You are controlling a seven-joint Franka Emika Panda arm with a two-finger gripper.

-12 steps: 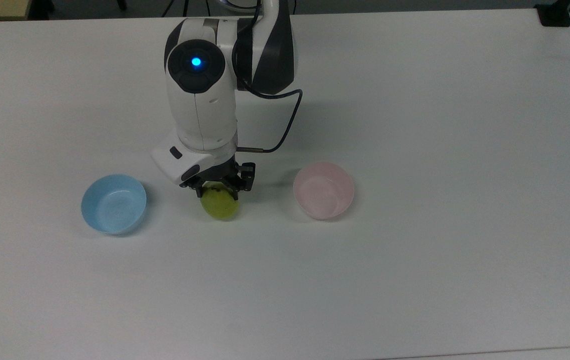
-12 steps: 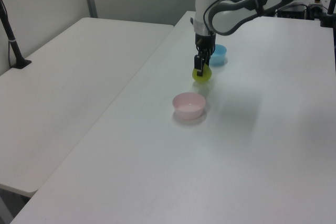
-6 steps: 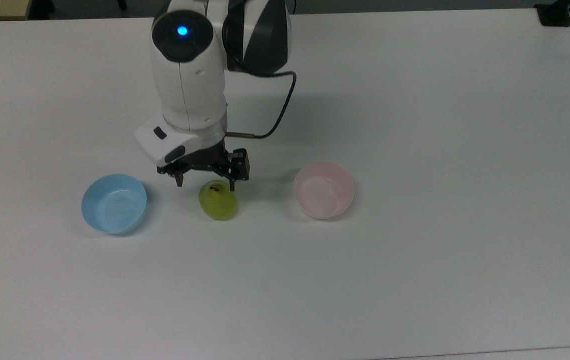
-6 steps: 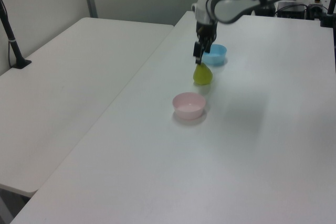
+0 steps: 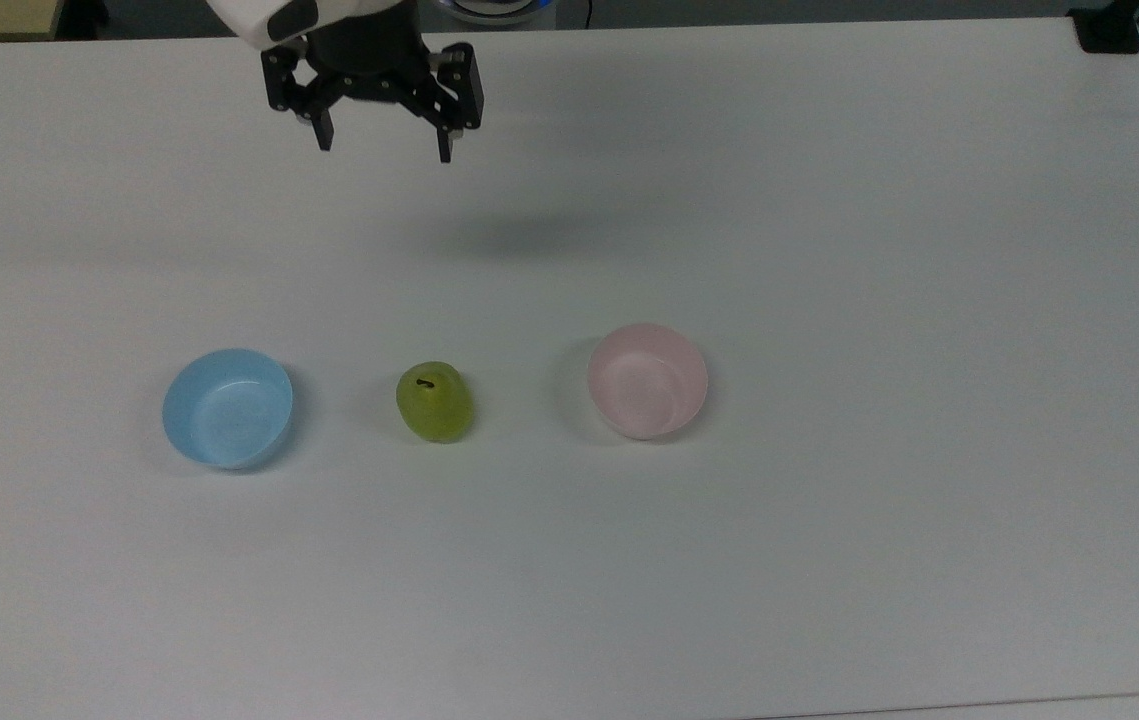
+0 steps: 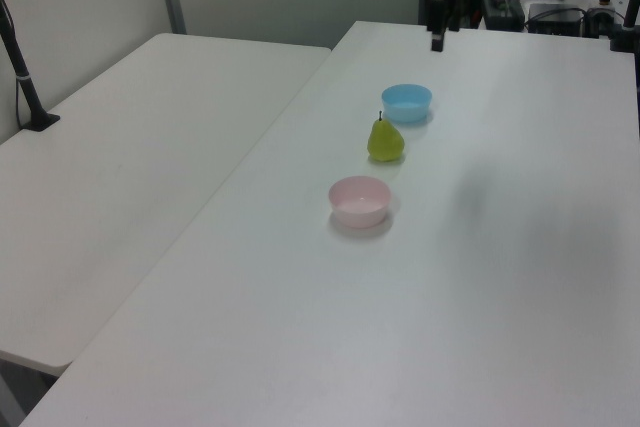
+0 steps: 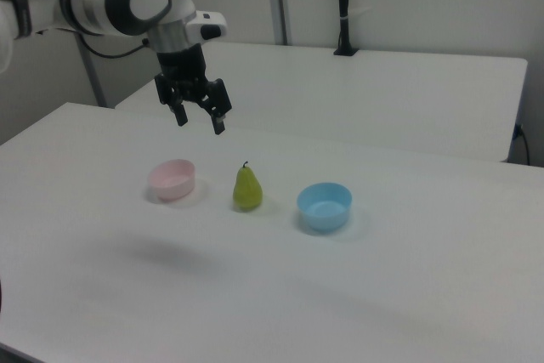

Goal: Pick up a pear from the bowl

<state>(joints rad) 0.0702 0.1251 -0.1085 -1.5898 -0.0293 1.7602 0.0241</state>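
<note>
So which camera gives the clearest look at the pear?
The right view: the pear stands upright in profile, stem up, between the two bowls. The top view shows the pear from above, shape flattened. The left view shows the pear smaller and farther off.

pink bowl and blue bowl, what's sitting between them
The pear, upright on the table, apart from both the pink bowl and blue bowl in the top view.

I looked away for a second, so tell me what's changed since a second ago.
The gripper let go of the pear and rose, pulling back toward the top view's upper edge, jaws open. The pear stands upright on the table between the pink bowl and the blue bowl. Neither bowl moved.
</note>
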